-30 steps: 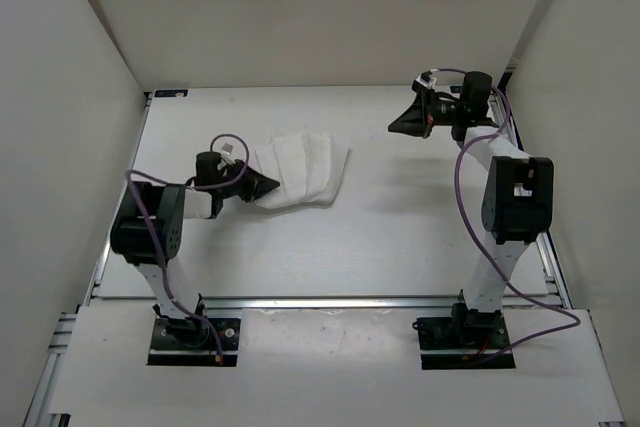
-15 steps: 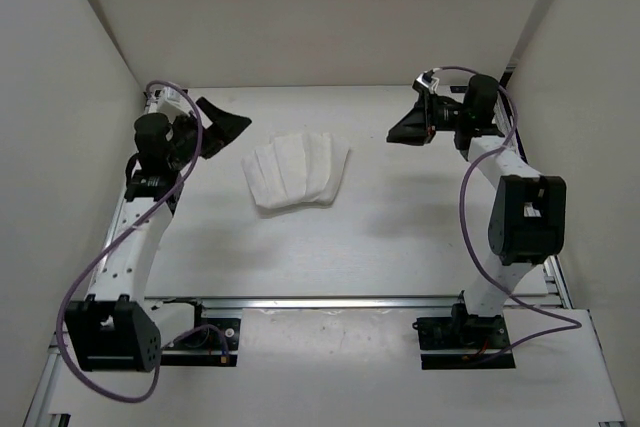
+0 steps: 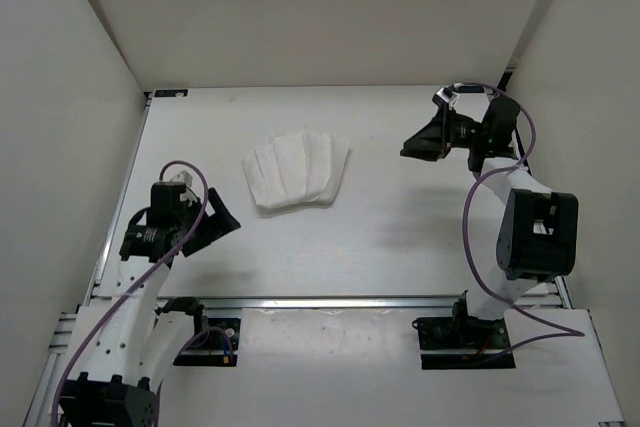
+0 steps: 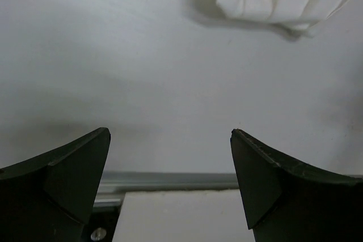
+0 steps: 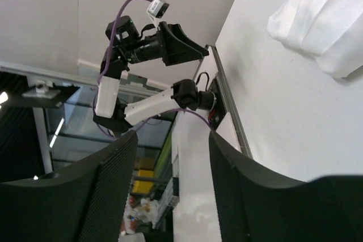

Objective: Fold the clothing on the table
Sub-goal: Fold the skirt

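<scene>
Clothing [image 3: 297, 170] well inside table [image 3: 400, 237] edges; left gripper [image 3: 224, 219], right gripper [image 3: 410, 145] apart

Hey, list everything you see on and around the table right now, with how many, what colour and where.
plain white thin fabric garment: one, white, lying in creased panels left of the table's centre, touched by neither arm.
flat matte white table: one, white, under everything.
silver aluminium rail: one, silver, along the table's near edge.
white walls: three, white, left, far and right of the table.
purple cables: two, purple, one looped along each arm.
left end effector: one, black, open and empty, over the near-left table, short of the garment.
right end effector: one, black, open and empty, at the far right.
</scene>
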Robot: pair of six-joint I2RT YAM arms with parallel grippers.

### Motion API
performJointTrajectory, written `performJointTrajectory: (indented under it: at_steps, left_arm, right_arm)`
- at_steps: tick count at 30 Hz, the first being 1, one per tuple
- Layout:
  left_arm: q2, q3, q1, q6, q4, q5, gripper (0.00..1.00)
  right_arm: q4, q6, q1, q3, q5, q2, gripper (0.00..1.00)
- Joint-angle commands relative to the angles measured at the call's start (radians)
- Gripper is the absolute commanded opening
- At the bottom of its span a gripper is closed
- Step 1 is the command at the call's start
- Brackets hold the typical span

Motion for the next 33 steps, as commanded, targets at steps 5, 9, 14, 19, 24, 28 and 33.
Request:
performJointTrajectory:
  at_steps: [5,9,14,19,24,28,33]
  left_arm:
    - [-0.123,-0.022,0.025,-0.055,-0.133,0.048,0.98]
    - [-0.132,-0.023,0.03,-0.092,-0.074,0.114,0.98]
    - [-0.143,0.0,0.051,-0.064,-0.023,0.141,0.99]
    - [-0.139,0.044,0.062,-0.032,0.017,0.15,0.99]
    - [-0.135,0.077,0.059,-0.027,0.048,0.165,0.99]
    - [-0.122,0.107,0.059,-0.026,0.054,0.161,0.99]
    - [-0.094,0.112,0.079,-0.02,0.034,0.205,0.98]
  right_arm:
    - [0.191,0.085,-0.052,-0.112,-0.187,-0.061,0.7]
    - [0.185,0.089,-0.057,-0.102,-0.187,-0.087,0.73]
    - [0.199,0.099,-0.058,-0.118,-0.187,-0.104,0.74]
    - [0.18,0.085,-0.081,-0.158,-0.187,-0.133,0.75]
    - [0.196,0.097,-0.075,-0.172,-0.182,-0.156,0.76]
    - [0.19,0.094,-0.072,-0.174,-0.182,-0.157,0.76]
    - [0.196,0.096,-0.061,-0.155,-0.179,-0.15,0.76]
